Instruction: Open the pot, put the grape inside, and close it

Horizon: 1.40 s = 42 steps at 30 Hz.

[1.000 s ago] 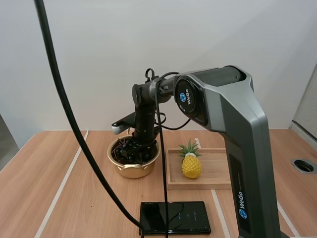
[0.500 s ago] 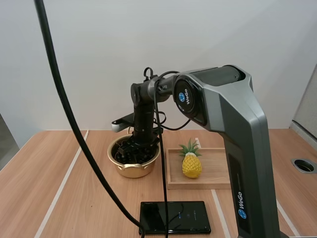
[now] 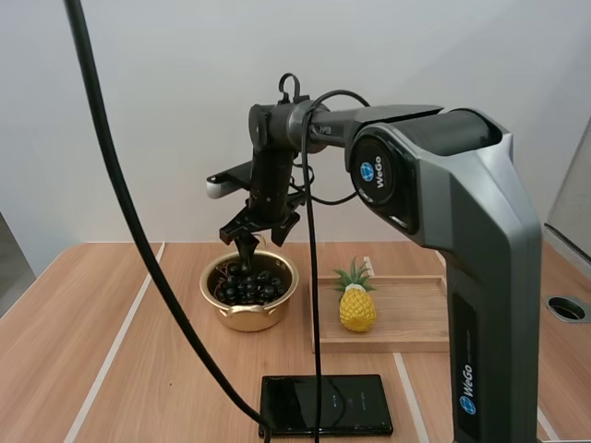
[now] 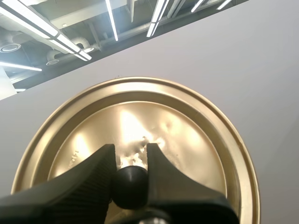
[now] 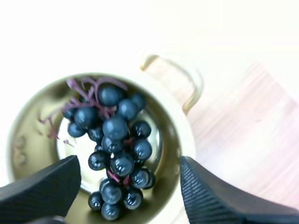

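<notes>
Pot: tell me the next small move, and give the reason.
Probably lift the right gripper up and away from the pot. The grapes lie inside it, and that gripper hangs open just above them. The left gripper is shut on the knob of the lid, which likely cannot come down while the right arm is over the pot.

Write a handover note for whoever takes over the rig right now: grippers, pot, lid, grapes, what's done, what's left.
Left gripper: shut on the knob of the lid.
Right gripper: open, holding nothing, above the pot.
Grapes: inside the open pot.
Done: pot opened, grapes put in.
Left: set the lid back on the pot.
</notes>
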Each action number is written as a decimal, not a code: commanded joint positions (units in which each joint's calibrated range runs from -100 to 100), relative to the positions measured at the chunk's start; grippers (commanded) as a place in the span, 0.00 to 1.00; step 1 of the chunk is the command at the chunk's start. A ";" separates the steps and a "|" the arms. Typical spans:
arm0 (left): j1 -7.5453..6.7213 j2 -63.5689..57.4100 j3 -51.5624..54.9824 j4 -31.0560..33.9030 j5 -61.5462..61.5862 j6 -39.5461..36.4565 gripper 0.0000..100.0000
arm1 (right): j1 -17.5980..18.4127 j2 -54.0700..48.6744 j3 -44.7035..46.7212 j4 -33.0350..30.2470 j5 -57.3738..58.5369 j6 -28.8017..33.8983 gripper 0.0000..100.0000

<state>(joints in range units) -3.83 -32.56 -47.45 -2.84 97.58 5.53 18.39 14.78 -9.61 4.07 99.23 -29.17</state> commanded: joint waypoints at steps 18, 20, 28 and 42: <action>0.06 0.10 -0.23 5.33 -4.31 -0.45 0.00 | -1.03 -19.68 -11.13 -12.36 0.77 1.51 1.00; 0.06 0.10 -0.23 5.33 -3.96 -0.55 0.00 | -1.91 -21.53 -11.13 -13.82 0.77 3.01 1.00; 0.06 0.10 -0.23 5.33 -3.52 -0.55 0.00 | -7.85 -27.97 -11.13 -14.22 -6.02 8.45 1.00; 0.06 0.82 1.84 4.74 -1.59 -3.93 0.00 | -16.57 -37.87 -11.13 -8.02 -7.54 12.07 1.00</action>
<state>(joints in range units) -3.83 -32.03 -46.89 2.34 96.74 2.73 2.92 -20.92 -20.19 -4.57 92.33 -17.82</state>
